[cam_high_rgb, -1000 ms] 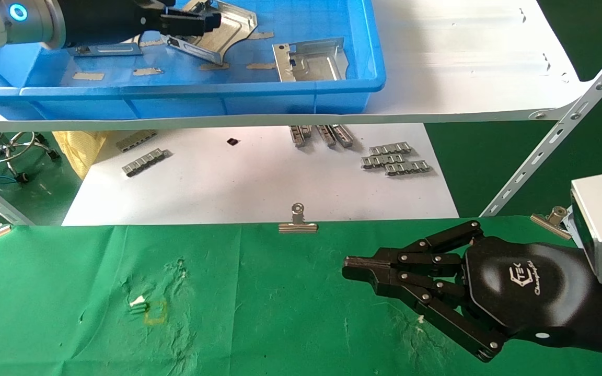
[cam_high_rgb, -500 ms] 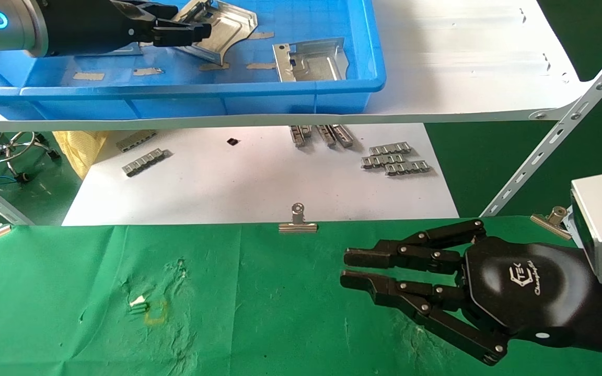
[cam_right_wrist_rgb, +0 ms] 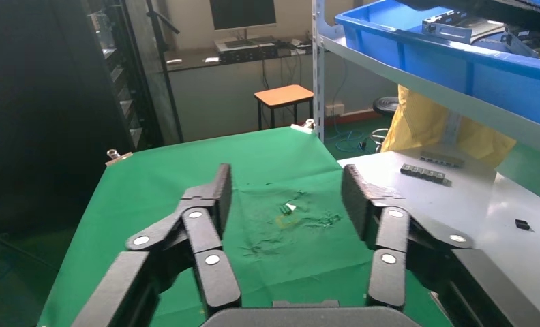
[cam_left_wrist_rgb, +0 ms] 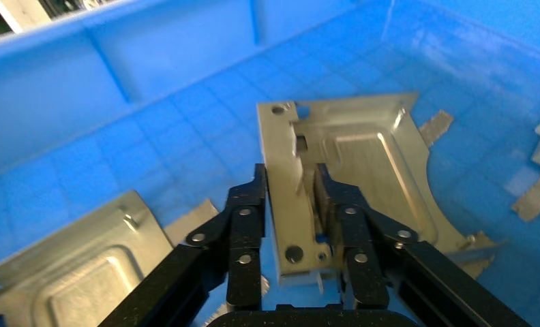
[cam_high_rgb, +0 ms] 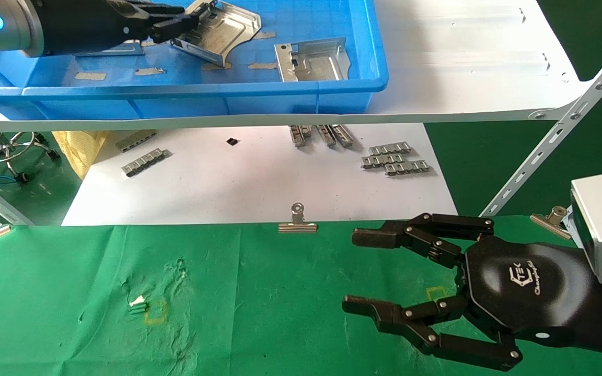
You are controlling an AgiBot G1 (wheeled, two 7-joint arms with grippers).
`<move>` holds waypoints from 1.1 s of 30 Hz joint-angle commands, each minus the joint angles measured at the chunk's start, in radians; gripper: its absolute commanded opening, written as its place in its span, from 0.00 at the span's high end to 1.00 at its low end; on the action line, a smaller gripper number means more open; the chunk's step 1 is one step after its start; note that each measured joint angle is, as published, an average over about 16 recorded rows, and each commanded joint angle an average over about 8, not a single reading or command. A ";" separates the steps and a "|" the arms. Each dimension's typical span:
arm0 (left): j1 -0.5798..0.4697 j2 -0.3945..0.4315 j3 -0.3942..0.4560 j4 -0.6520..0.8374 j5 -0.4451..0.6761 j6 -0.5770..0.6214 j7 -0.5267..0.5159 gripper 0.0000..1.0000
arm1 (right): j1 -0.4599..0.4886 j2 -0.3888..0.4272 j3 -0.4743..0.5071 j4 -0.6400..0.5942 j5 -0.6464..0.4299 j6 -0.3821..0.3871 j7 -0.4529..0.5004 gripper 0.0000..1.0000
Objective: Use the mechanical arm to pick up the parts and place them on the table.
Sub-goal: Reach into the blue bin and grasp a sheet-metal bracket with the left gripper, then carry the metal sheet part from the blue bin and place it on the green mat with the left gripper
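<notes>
My left gripper (cam_high_rgb: 183, 23) reaches into the blue bin (cam_high_rgb: 228, 94) on the shelf and is closing on the flanged edge of a shiny silver part (cam_high_rgb: 225, 28). The left wrist view shows that gripper (cam_left_wrist_rgb: 291, 177) with a finger on each side of the part's (cam_left_wrist_rgb: 369, 153) edge strip. A second part (cam_high_rgb: 314, 60) lies flat at the bin's right end. A third (cam_left_wrist_rgb: 83, 272) lies under the left arm. My right gripper (cam_high_rgb: 356, 271) hovers well above the green table (cam_high_rgb: 71, 292), partly open and empty, as the right wrist view (cam_right_wrist_rgb: 284, 187) also shows.
The bin stands on a white shelf board (cam_high_rgb: 463, 62) with a slanted metal brace (cam_high_rgb: 567, 125) at the right. Below lies a white sheet (cam_high_rgb: 254, 193) with small grey strips (cam_high_rgb: 395, 159). Binder clips (cam_high_rgb: 297, 222) pin the cloth's far edge.
My right gripper has gone from shut to partly open in place. My left gripper has stayed about in place and is closing on the silver part.
</notes>
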 commanded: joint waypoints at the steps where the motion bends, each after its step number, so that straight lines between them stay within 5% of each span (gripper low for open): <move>1: 0.000 -0.003 -0.004 0.000 -0.005 -0.004 0.005 1.00 | 0.000 0.000 0.000 0.000 0.000 0.000 0.000 0.00; 11: -0.015 -0.054 -0.034 -0.031 -0.052 0.168 0.053 1.00 | 0.000 0.000 0.000 0.000 0.000 0.000 0.000 0.00; 23: -0.008 -0.155 -0.075 -0.100 -0.135 0.583 0.139 1.00 | 0.000 0.000 0.000 0.000 0.000 0.000 0.000 0.00; 33: 0.160 -0.309 -0.029 -0.418 -0.308 0.626 0.148 1.00 | 0.000 0.000 0.000 0.000 0.000 0.000 0.000 0.00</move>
